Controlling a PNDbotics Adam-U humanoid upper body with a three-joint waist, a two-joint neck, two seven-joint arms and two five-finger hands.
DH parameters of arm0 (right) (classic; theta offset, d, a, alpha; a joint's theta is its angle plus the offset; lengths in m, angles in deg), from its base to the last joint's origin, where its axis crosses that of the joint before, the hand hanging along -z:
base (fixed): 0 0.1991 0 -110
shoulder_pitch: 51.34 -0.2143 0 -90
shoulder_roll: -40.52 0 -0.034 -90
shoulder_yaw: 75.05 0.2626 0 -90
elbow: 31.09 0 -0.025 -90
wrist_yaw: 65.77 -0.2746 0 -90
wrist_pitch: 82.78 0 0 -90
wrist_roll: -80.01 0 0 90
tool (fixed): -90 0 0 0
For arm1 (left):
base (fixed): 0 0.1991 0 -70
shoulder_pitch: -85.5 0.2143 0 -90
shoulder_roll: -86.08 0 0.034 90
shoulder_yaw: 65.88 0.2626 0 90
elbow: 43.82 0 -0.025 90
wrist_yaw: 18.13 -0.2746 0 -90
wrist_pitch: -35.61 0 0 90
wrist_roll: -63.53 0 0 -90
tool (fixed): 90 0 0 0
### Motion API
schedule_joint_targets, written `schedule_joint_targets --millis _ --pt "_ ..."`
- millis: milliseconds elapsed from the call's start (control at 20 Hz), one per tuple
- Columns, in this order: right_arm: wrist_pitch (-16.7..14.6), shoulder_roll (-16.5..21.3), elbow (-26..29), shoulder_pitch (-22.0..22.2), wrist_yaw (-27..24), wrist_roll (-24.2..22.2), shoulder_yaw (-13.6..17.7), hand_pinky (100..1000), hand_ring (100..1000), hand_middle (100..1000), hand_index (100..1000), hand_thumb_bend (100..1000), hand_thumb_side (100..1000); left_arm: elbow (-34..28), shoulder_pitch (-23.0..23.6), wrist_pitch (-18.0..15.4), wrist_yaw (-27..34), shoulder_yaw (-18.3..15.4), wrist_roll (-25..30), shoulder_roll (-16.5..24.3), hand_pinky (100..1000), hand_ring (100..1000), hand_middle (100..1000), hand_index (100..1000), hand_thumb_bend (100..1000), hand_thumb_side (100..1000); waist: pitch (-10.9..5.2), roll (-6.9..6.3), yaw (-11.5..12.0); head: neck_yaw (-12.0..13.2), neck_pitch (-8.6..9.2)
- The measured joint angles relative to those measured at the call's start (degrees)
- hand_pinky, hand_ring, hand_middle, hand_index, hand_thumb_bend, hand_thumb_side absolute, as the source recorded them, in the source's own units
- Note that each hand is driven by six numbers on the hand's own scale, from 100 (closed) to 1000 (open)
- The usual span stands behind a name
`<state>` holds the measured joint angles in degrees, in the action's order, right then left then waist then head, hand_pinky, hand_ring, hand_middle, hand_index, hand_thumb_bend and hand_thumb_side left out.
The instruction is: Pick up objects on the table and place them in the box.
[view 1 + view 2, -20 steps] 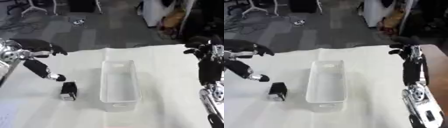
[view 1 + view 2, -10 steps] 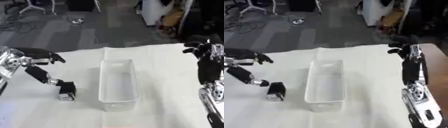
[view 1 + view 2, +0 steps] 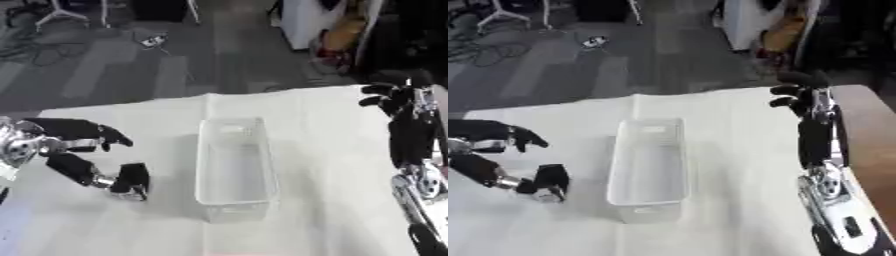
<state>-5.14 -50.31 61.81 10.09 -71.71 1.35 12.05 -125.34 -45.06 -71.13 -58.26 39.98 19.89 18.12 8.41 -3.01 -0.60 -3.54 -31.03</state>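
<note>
Nearest to me, toward the left edge of the white-covered table (image 3: pixel 324 165), my left hand (image 3: pixel 66 145) reaches in low with its fingers (image 3: pixel 114 137) spread and released, the thumb running down to touch the small dark object (image 3: pixel 131 181) — black with a pale end — that sits on the cloth just beside it; nothing is curled round it. To the right of that object, with a clear strip of cloth between them, stands the box (image 3: pixel 232 167), a long clear plastic bin lying lengthwise away from me, and I can see only its bare floor inside. It is the one tall thing between the object and the right half of the table. Along the right side my right arm runs up the picture, well apart from both the box and the object, and my right hand (image 3: pixel 798 92) hangs near the far right corner of the table with its fingers half open, holding nothing. In the right eye view a strip of brown wood (image 3: pixel 872 135) shows past the cloth's right edge. Beyond the far edge is grey floor (image 3: pixel 131 65) with cables (image 3: pixel 483 50), a small device (image 3: pixel 153 41), and stand legs (image 3: pixel 61 7) at upper left — white furniture (image 3: pixel 302 20) at upper right.
</note>
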Motion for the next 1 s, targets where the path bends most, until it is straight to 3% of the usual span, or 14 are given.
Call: schedule_joint_targets --millis 350,550,1000 --pt "0.0 0.0 0.0 0.0 0.0 0.0 0.0 545 622 656 711 202 1000 -1.2 0.5 0.1 0.3 2.2 0.1 0.3 1000 814 910 1000 491 991 0.06 0.04 -0.1 -0.1 -0.31" --pt "0.0 0.0 0.0 0.0 0.0 -0.1 0.0 545 622 656 711 202 1000 0.3 0.4 -0.5 -2.4 3.8 -0.5 0.4 1000 847 935 1000 399 860 0.08 0.14 -0.4 -0.5 0.27" --pt "0.0 0.0 0.0 0.0 0.0 -0.1 0.0 545 623 657 711 202 1000 1.6 0.2 -2.6 -11.4 4.6 -2.6 1.1 1000 886 968 1000 297 653 0.08 0.17 -0.3 -0.6 1.15"
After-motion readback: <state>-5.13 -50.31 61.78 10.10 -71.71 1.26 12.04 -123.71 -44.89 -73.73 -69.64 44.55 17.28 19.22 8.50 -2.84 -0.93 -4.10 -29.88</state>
